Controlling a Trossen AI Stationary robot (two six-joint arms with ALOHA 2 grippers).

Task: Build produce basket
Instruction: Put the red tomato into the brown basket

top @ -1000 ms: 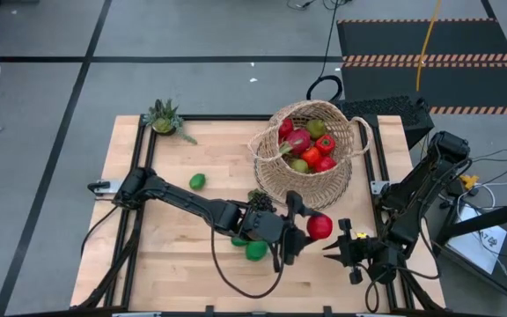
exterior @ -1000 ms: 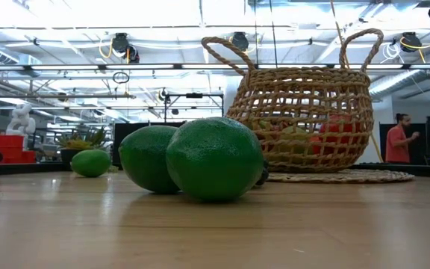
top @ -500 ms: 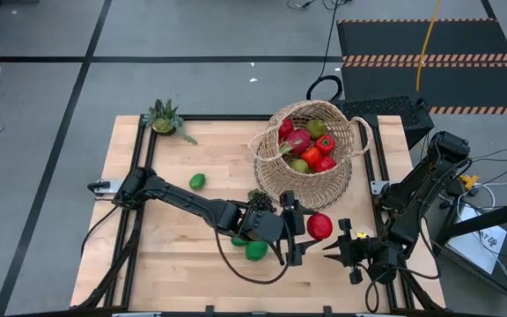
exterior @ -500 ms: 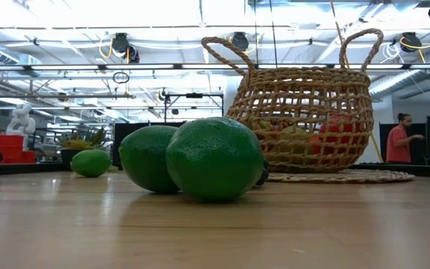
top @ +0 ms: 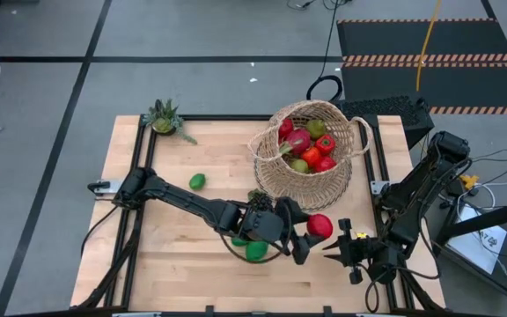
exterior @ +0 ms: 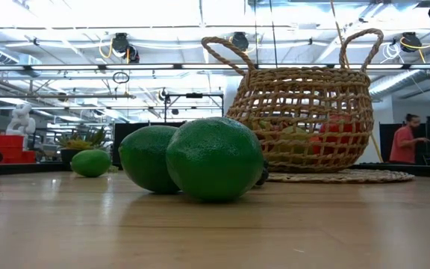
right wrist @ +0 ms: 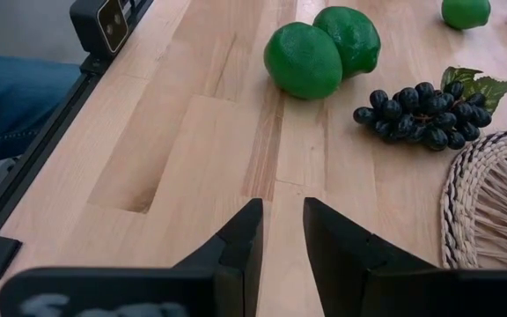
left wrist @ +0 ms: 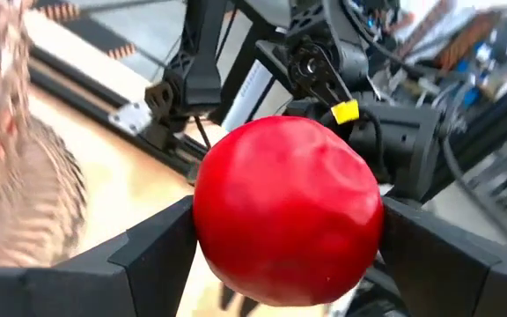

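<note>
The wicker basket [top: 311,154] stands at the table's far right on a woven mat, with red, pink and green produce inside. My left gripper [top: 304,232] hangs in front of the basket, shut on a red apple [top: 319,226]. Two limes [top: 254,251] lie on the table below my left arm, and a third lime [top: 197,181] lies farther left. Dark grapes [right wrist: 416,113] rest by the mat's edge. My right gripper [top: 337,249] waits near the front right edge, a narrow gap between its fingers and nothing in it. My left gripper pinches the red apple by two opposite sides [left wrist: 211,220] between its two fingers [left wrist: 152,255]. The fingers come nearly level from the table's left, pointing toward the right edge. The apple is lifted clear of the table.
A small spiky potted plant [top: 165,117] stands at the far left corner. In the low view the limes [exterior: 215,158] fill the foreground before the basket [exterior: 304,112]. A person [exterior: 407,139] stands in the room behind. Bare wood lies along the near left.
My left gripper has rolled about its own pointing line while staying in place, so its fingers now sit differently around the red apple. The apple has turned with it and stays held clear of the table.
</note>
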